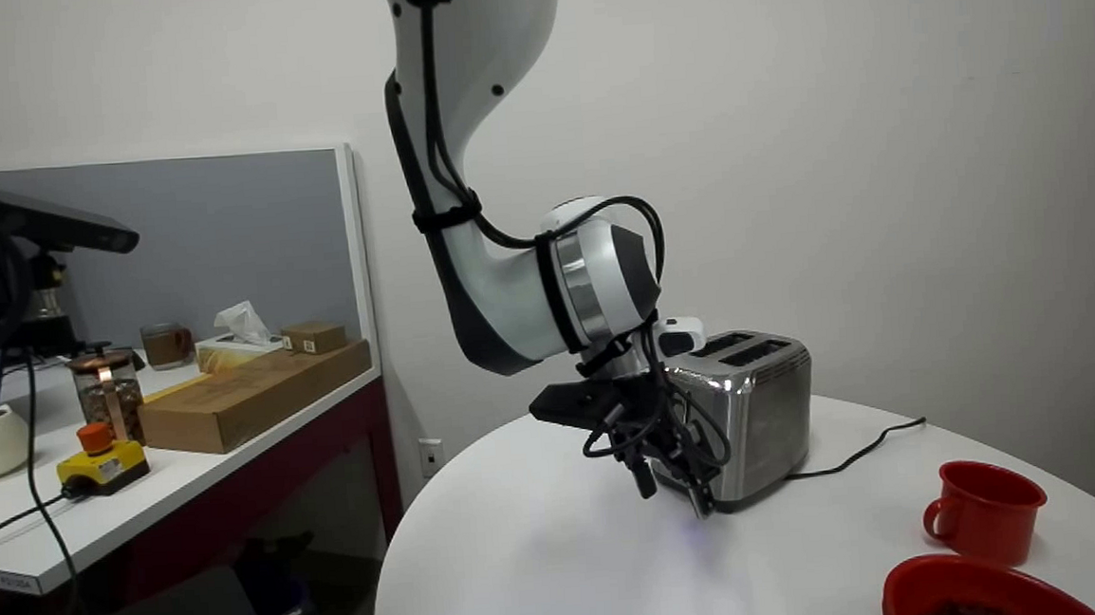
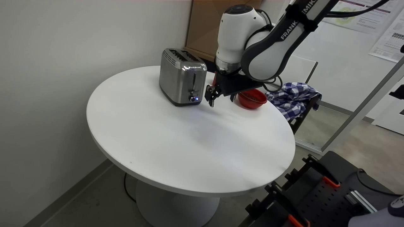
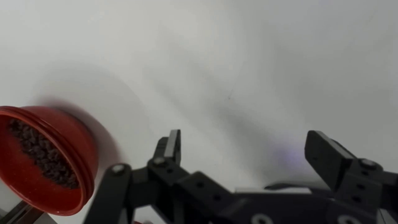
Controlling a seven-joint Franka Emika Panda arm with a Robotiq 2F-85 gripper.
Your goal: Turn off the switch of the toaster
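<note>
The silver two-slot toaster [image 1: 771, 417] stands upright on the white round table. In an exterior view its front [image 2: 186, 82] shows a vertical lever slot and a control knob [image 2: 192, 98] low down, with a lit blue light beside it. My gripper [image 1: 673, 492] hangs low over the table at the toaster's front end. It also shows to the side of the knob, apart from it [image 2: 222, 100]. In the wrist view the fingers [image 3: 244, 140] are wide apart with nothing between them. A faint purple glow falls on the table there. The knob is hidden in the wrist view.
A red bowl [image 2: 252, 100] of dark bits stands on the table beside the gripper; it also shows in the wrist view [image 3: 74, 133]. A red mug [image 1: 993, 513] stands near it. A black cord [image 1: 861, 455] runs behind the toaster. The wall is close behind.
</note>
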